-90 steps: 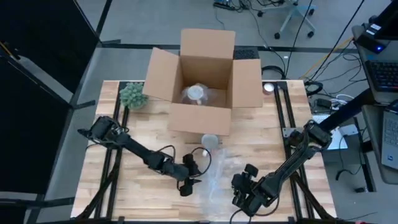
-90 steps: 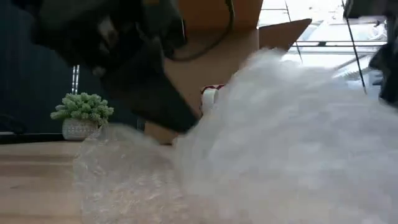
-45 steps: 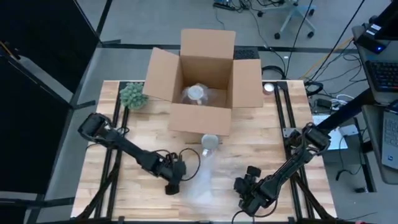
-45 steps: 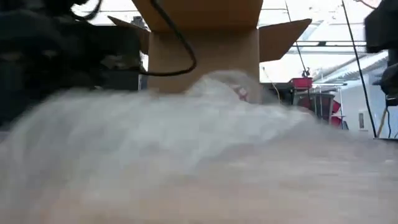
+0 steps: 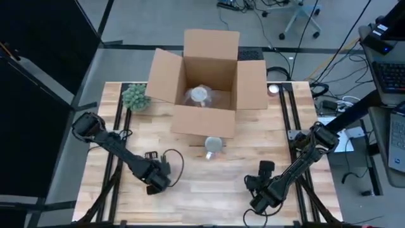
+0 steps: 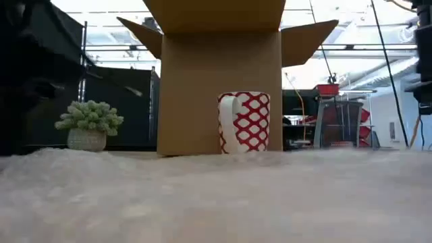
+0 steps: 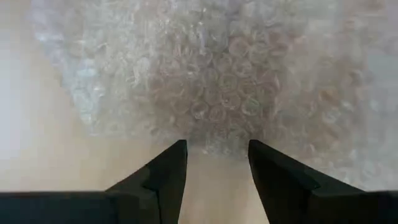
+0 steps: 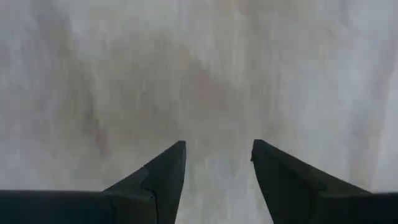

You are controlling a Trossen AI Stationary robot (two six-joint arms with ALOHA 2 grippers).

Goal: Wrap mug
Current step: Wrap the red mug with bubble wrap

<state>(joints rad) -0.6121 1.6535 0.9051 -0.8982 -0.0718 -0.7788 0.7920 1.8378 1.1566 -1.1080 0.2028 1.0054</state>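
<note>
The mug (image 6: 244, 121), red with a white lattice and a white handle, stands upright on the table just in front of the cardboard box (image 5: 207, 76), and shows from above as mug (image 5: 213, 145). A sheet of clear bubble wrap (image 6: 216, 196) lies spread flat across the near part of the table. My left gripper (image 5: 155, 179) is at the sheet's left end and is open. The bubble wrap's edge (image 7: 217, 134) lies just beyond the fingertips of my left gripper (image 7: 216, 144). My right gripper (image 5: 262, 190) is at the sheet's right end, also open, with my right gripper (image 8: 217, 144) pointing at the pale wrap (image 8: 205, 74).
The open box holds a wrapped item (image 5: 199, 95). A small green plant in a pot (image 5: 135, 97) stands at the table's far left. Black rails (image 5: 288, 120) run along both sides of the wooden tabletop.
My left gripper has gone toward the table's left edge. The bubble wrap, which stood bunched up between the grippers, has been spread out and now lies flat on the table. My right gripper has shifted a little toward the right edge.
</note>
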